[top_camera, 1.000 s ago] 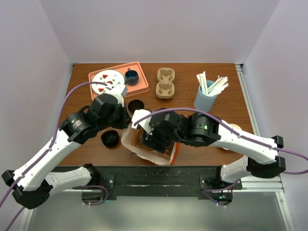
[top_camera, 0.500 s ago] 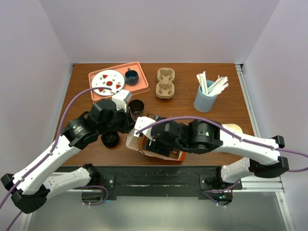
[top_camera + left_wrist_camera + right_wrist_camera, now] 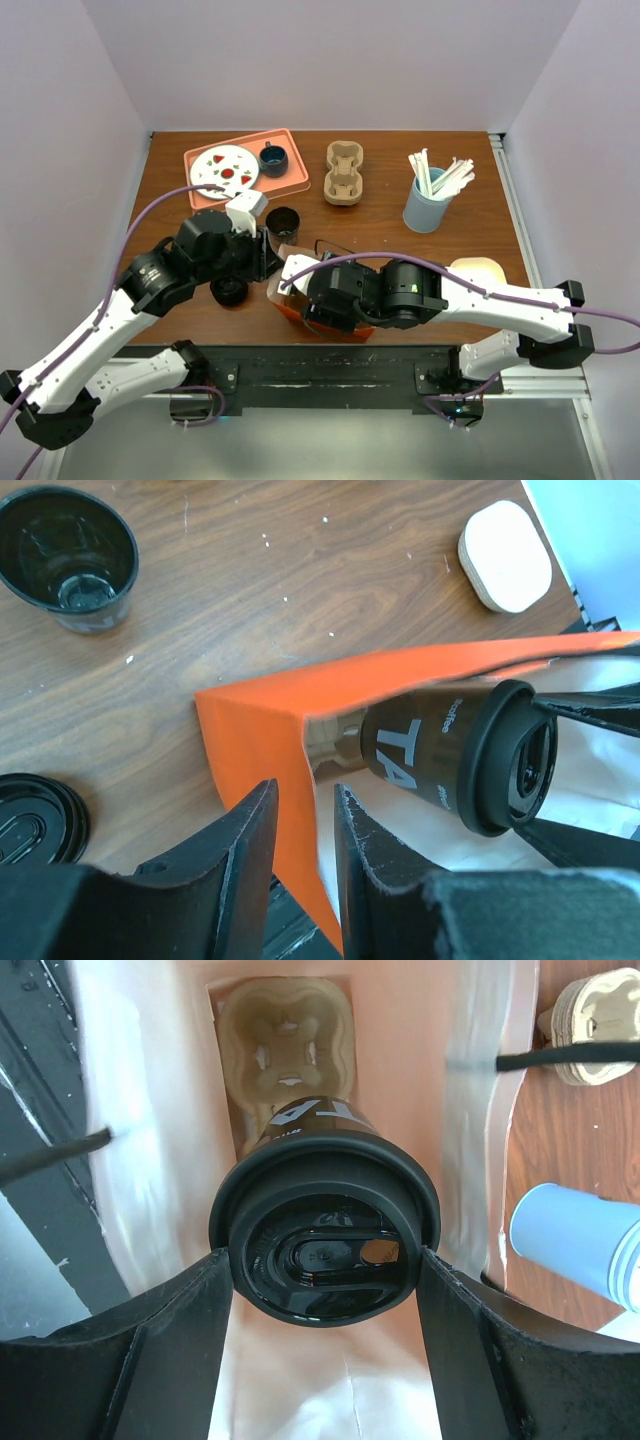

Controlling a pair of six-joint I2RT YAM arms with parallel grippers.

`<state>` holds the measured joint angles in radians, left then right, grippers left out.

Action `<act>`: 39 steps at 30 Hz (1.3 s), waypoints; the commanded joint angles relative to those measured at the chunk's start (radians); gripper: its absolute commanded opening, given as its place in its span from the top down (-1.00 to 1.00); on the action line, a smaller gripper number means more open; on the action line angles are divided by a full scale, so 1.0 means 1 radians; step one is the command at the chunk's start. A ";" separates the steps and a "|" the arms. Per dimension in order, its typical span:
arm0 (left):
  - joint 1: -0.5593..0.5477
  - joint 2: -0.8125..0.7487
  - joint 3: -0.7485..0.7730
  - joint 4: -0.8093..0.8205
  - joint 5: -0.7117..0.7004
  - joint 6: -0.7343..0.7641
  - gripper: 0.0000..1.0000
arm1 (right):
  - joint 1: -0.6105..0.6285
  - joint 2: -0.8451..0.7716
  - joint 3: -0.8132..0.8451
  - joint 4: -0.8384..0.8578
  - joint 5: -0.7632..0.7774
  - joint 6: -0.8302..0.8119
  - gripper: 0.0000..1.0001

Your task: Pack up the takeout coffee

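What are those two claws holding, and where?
The right gripper clamps the takeout coffee by its black lid; the left gripper holds nothing, part open by the orange bag's rim.

- Brown wooden table (image 3: 380,225), seen from above.
- Rear left: a salmon tray (image 3: 292,185).
- Rear centre: a pulp cup carrier (image 3: 343,172).
- Right: a blue cup of sticks (image 3: 425,210) and a cream oval piece (image 3: 480,268).
- Centre-left: a lidless dark cup (image 3: 283,222), with a loose black lid (image 3: 229,291) nearer the front.
- Front: an orange bag (image 3: 270,730).
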<state>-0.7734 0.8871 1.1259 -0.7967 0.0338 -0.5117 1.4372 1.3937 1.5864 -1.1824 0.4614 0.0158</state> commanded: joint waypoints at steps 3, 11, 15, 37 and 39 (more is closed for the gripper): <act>0.003 0.018 0.064 -0.039 0.008 0.001 0.32 | 0.011 -0.010 0.021 0.023 0.039 0.019 0.28; 0.002 0.036 0.055 -0.027 -0.029 0.044 0.29 | 0.019 0.004 0.011 0.033 0.036 0.015 0.28; 0.003 0.059 0.075 -0.016 -0.074 0.038 0.29 | 0.019 0.007 0.018 0.027 0.034 0.013 0.28; 0.002 -0.126 -0.146 0.358 0.118 0.042 1.00 | 0.022 0.022 0.061 -0.016 0.131 -0.079 0.25; 0.002 -0.157 -0.176 0.344 0.141 0.055 1.00 | 0.022 0.013 0.047 -0.010 0.141 -0.070 0.25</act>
<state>-0.7734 0.7780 0.9993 -0.5251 0.1005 -0.4690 1.4528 1.4292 1.6600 -1.1938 0.5484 -0.0418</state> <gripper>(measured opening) 0.015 0.709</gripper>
